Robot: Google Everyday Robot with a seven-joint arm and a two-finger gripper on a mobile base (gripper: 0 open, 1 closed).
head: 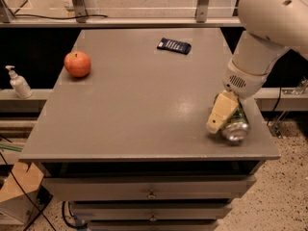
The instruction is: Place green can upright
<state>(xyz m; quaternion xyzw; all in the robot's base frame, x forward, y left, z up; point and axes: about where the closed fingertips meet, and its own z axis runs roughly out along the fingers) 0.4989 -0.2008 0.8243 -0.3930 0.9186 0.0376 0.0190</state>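
The green can (236, 130) lies on its side near the front right corner of the grey table (144, 109), its shiny silver end facing the camera. Only a little of its green body shows behind the gripper. My gripper (226, 121) hangs from the white arm (260, 42) and is down at the can. Its cream part rests against the can's left side. The far side of the can is hidden.
A red apple (77, 63) sits at the table's left. A dark flat packet (173, 45) lies at the back middle. A white pump bottle (19, 82) stands on a ledge left of the table. The can is close to the table's right and front edges.
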